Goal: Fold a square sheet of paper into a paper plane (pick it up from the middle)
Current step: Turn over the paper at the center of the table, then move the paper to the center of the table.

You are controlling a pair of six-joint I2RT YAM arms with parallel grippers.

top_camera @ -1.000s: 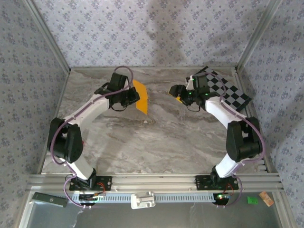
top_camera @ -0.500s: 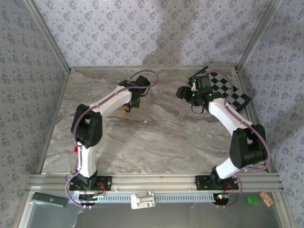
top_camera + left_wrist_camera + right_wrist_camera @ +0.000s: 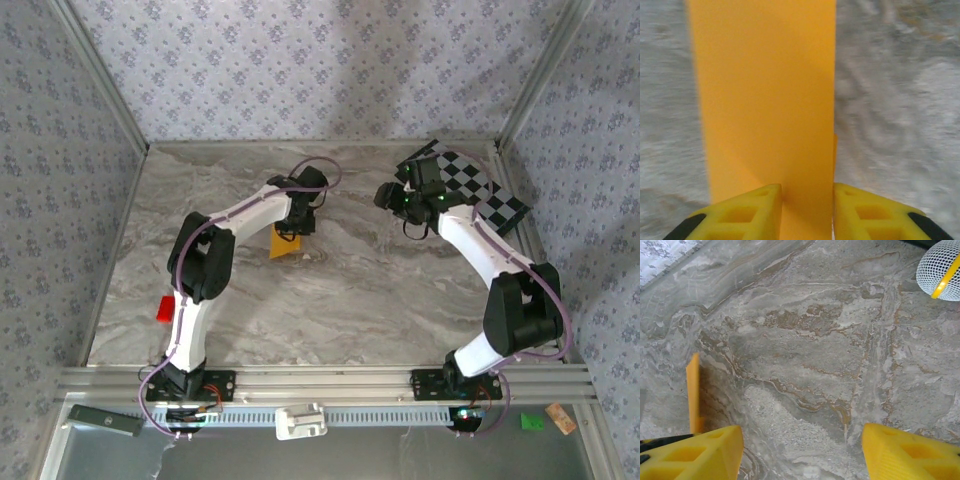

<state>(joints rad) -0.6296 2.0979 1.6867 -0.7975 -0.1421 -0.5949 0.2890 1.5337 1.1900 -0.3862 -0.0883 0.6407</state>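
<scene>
Left fingers (image 3: 747, 210) are parted a little, with the folded orange paper (image 3: 765, 100) laid on the surface (image 3: 890, 100) between and ahead of them, probably for pressing the crease. Right fingers (image 3: 695, 455) are held wide apart, empty, parked clear.

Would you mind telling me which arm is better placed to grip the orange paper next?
Probably left: the left gripper has the paper between its fingers, while the right gripper hangs open over bare table, apart from it.

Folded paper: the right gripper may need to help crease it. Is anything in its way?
Nothing visible lies between the right gripper and the folded paper; the left gripper hangs over the paper itself.
</scene>
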